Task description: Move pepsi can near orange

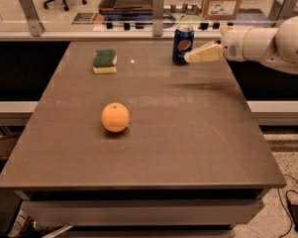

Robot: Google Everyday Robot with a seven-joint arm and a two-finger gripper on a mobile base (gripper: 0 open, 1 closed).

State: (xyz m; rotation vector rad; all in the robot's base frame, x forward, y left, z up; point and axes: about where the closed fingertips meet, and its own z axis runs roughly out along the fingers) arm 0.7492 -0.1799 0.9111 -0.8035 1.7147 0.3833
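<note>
The pepsi can (182, 44) stands upright at the far edge of the grey table (188, 133), right of centre. It is dark blue with a silver top, and its logo faces me. The orange (115, 117) rests on the table left of centre, well in front of the can and to its left. My gripper (190, 58) reaches in from the right on a white arm (267, 43). Its tip is right beside the can's lower right side, well above the tabletop.
A green-and-yellow sponge (104, 61) lies at the far left of the table. Behind the table runs a rail with metal posts (158, 6), and a cardboard box (223, 0) stands beyond it. Cables (294, 207) lie on the floor at the right.
</note>
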